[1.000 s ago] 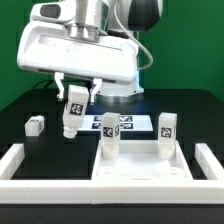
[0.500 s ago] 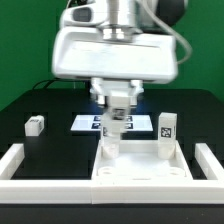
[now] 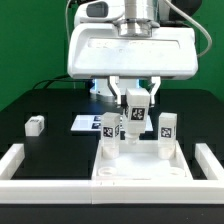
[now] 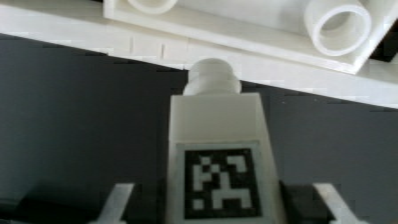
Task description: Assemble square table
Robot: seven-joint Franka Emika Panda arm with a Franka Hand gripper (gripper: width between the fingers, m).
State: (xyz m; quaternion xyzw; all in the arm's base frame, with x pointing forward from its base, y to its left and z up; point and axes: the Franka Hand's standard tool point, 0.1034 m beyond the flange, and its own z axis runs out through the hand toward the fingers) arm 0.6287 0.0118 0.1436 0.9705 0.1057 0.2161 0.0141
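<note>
My gripper (image 3: pixel 134 120) is shut on a white leg (image 3: pixel 134 112) and holds it upright in the air, above the near edge of the square tabletop (image 3: pixel 140 172). Two legs stand upright in the tabletop: one (image 3: pixel 109 132) just to the exterior view's left of the held leg, one (image 3: pixel 167 131) to its right. A fourth leg (image 3: pixel 35 125) lies on the black table at the left. In the wrist view the held leg (image 4: pixel 219 140) shows its tag between my fingers (image 4: pixel 121 205), pointing toward the tabletop (image 4: pixel 214 35) and a corner socket (image 4: pixel 338 25).
The marker board (image 3: pixel 88 122) lies flat behind the tabletop. A long white low wall (image 3: pixel 20 162) frames the workspace at left, right (image 3: pixel 207 160) and front. The arm's white body (image 3: pixel 130 50) hangs over the middle.
My gripper has carried the leg from the exterior view's left to the right, passing in front of the left standing leg, and now holds it between the two standing legs.
</note>
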